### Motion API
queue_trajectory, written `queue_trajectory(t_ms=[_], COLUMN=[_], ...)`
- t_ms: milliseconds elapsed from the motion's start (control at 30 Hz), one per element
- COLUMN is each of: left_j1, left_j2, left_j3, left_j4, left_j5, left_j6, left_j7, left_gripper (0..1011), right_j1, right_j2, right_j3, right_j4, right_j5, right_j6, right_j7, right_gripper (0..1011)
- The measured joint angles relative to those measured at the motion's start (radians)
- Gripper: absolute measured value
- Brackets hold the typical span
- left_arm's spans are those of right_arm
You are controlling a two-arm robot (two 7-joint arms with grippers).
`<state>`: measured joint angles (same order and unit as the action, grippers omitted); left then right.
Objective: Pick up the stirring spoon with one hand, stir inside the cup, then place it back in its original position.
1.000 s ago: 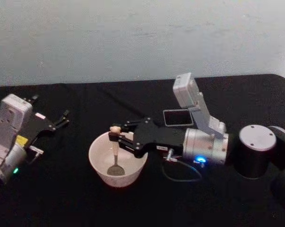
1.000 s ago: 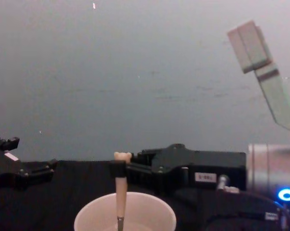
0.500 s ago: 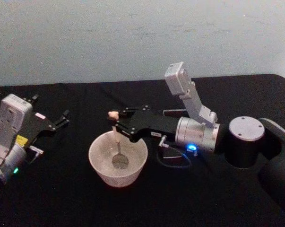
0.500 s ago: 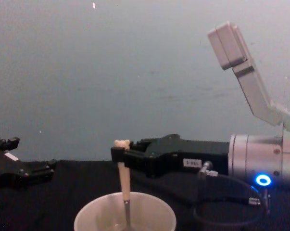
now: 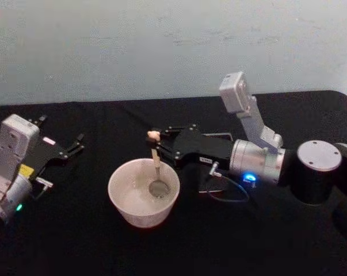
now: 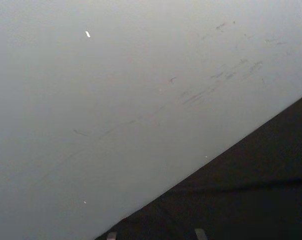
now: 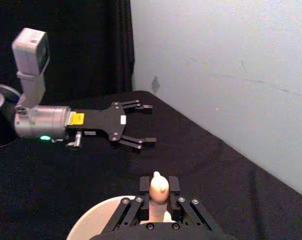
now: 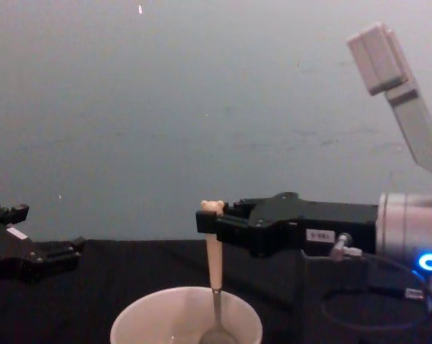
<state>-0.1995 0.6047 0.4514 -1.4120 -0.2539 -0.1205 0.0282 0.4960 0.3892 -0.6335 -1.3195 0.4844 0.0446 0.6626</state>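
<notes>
The cream-white cup (image 5: 140,214) stands on the black table in front of me. My right gripper (image 5: 155,145) reaches in from the right and is shut on the beige handle of the stirring spoon (image 5: 156,164), just below its bear head. The spoon hangs nearly upright, with its metal bowl down inside the cup near the right wall. From the chest the spoon (image 8: 214,265) drops from the right gripper (image 8: 208,222) into the cup (image 8: 147,326). The dark holder (image 5: 220,135) shows as a thin rim behind the right gripper. My left gripper (image 5: 76,144) rests open at the far left.
A cable (image 5: 222,192) hangs in a loop under the right wrist. The right wrist view shows the left gripper (image 7: 142,124) open beyond the cup (image 7: 98,220). A pale wall rises behind the table's far edge.
The right gripper has carried the spoon from the cup's middle across to its right side, the bowl sweeping round inside. The left arm has not moved.
</notes>
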Motion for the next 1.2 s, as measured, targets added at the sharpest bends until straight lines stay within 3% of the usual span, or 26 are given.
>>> queue_trajectory(t_ms=[267, 500, 900, 1200], left_j1=[0.000, 0.000, 0.000, 0.000], left_j2=[0.000, 0.000, 0.000, 0.000], left_j3=[0.000, 0.000, 0.000, 0.000], left_j4=[0.000, 0.000, 0.000, 0.000], left_j5=[0.000, 0.000, 0.000, 0.000], left_j6=[0.000, 0.000, 0.000, 0.000], left_j7=[0.000, 0.000, 0.000, 0.000], left_gripper=[1001, 1001, 1001, 1001], right_j1=[-0.036, -0.045, -0.006, 0.041], right_j2=[0.057, 0.066, 0.005, -0.061], right_j3=[0.000, -0.016, -0.042, -0.050], right_j4=[-0.078, -0.102, -0.058, 0.032], right_j5=[0.030, 0.047, 0.045, 0.020], right_j6=[0.021, 0.029, 0.022, 0.010], right_j7=[0.044, 0.059, 0.031, -0.004], right_gripper=[215, 214, 214, 214])
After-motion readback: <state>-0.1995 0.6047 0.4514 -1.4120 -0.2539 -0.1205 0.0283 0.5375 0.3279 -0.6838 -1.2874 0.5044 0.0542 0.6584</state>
